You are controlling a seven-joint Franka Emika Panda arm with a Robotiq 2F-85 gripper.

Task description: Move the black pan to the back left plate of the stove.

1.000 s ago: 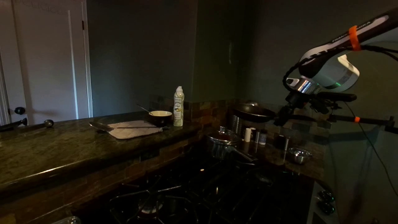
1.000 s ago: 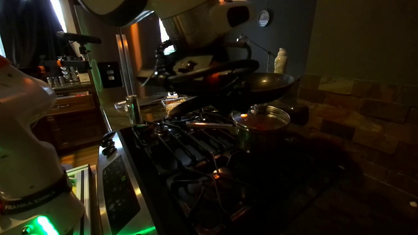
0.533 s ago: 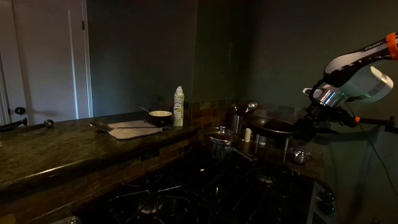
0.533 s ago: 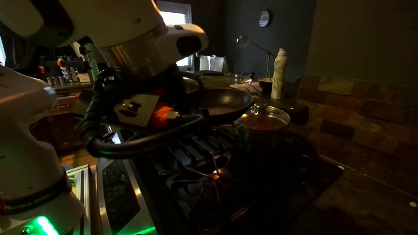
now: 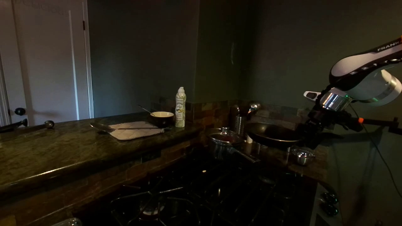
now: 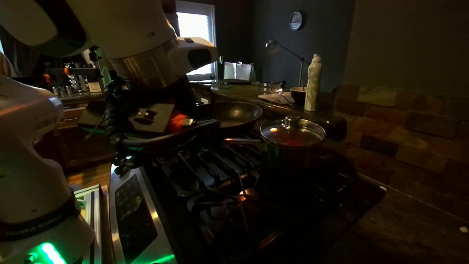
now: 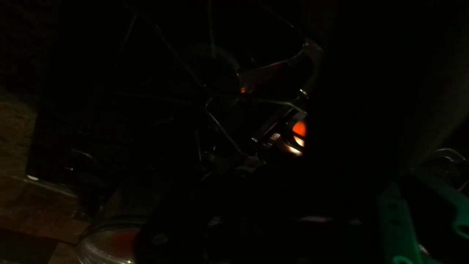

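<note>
Where the arm (image 5: 355, 64) juts into an exterior view from the right, its forearm (image 5: 377, 56) slopes down to a bent wrist (image 5: 335, 99), and the pincer (image 5: 309, 137), pointing low, is closed on the handle (image 5: 331, 135) of the black pan (image 5: 271, 133), though darkness hides its exact gap. The pan is aloft, clear of the stove (image 6: 220, 209), near the lidded pot (image 6: 291, 141), beyond the stove-side edge of the desk (image 5: 78, 147) and well apart from its right corner, where the spray bottle (image 5: 180, 108) stands upright.
</note>
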